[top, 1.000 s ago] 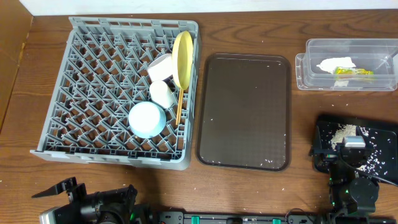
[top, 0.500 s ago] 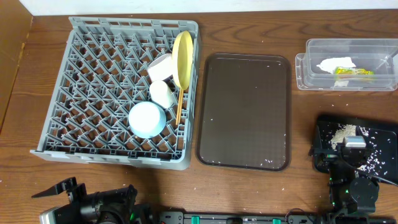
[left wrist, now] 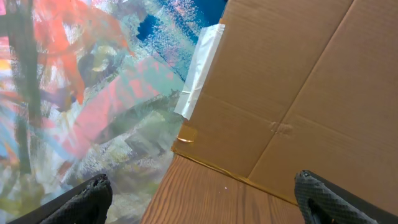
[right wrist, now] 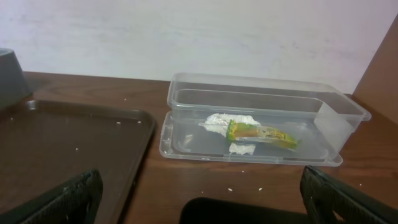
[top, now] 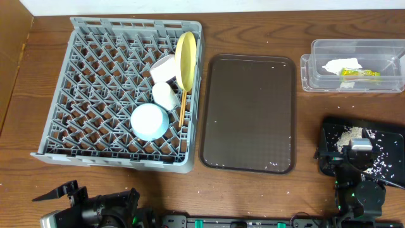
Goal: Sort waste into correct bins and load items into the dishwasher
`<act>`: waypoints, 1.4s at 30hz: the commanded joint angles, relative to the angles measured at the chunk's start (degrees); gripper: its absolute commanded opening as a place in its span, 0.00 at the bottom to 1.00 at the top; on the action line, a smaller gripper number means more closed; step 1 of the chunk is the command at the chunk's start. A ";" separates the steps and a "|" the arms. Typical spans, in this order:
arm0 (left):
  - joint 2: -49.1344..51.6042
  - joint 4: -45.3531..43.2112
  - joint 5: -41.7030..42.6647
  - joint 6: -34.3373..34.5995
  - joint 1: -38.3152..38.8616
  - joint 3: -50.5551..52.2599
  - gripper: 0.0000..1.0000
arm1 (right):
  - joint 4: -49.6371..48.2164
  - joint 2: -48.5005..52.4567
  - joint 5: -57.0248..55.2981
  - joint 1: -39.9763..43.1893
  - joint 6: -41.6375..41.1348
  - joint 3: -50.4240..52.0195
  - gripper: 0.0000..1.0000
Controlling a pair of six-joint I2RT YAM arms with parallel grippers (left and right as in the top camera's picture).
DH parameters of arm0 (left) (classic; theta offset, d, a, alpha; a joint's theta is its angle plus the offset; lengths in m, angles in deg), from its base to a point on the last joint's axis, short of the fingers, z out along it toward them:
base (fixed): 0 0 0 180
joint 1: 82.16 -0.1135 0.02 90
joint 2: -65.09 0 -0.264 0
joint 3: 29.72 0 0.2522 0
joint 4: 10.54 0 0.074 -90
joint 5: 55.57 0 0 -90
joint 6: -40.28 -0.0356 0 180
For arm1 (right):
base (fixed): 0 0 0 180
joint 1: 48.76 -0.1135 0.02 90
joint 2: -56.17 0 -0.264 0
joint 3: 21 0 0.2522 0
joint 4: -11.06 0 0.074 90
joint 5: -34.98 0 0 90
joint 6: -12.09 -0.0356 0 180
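On the brown wooden worktop (top: 253, 28), one grey dish rack (top: 95, 82) is sitting at the left. It's carrying one yellow plate (top: 185, 60) on edge, one pinkish-white bowl (top: 163, 67), one white cup (top: 166, 95), one light blue bowl (top: 149, 121) and the chopsticks (top: 182, 107). One brown tray (top: 248, 114) is lying mid-table. Rightward, the clear tub (top: 354, 44) is holding one napkin (top: 342, 64) and one wrapper (top: 359, 73), and the black bin (top: 392, 136) is holding crumbs (top: 347, 134). The left wrist view is showing cardboard (left wrist: 298, 81); the right wrist view, a white wall (right wrist: 186, 31). The left claw (left wrist: 202, 186) and right claw (right wrist: 200, 186) are gaping wide, gripping nothing.
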 commanded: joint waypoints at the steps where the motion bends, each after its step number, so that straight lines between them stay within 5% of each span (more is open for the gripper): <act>1: -0.31 -0.24 -2.93 -0.33 -0.13 -0.94 0.95 | 0.24 -0.37 0.07 0.44 -0.74 0.07 0.99; 28: -0.39 -0.31 -2.67 0.59 0.15 0.31 0.95 | 0.24 -0.37 0.07 0.44 -0.74 0.07 0.99; 32: -0.42 -0.44 12.61 7.04 2.01 0.46 0.95 | 0.22 -0.37 0.07 0.44 -0.74 0.07 0.99; 38: -0.42 3.39 60.22 7.30 3.58 0.59 0.95 | 0.22 -0.37 0.07 0.44 -0.74 0.07 0.99; 42: -0.42 9.73 74.71 10.71 3.58 0.79 0.95 | 0.24 -0.37 0.04 0.44 -0.74 0.07 0.99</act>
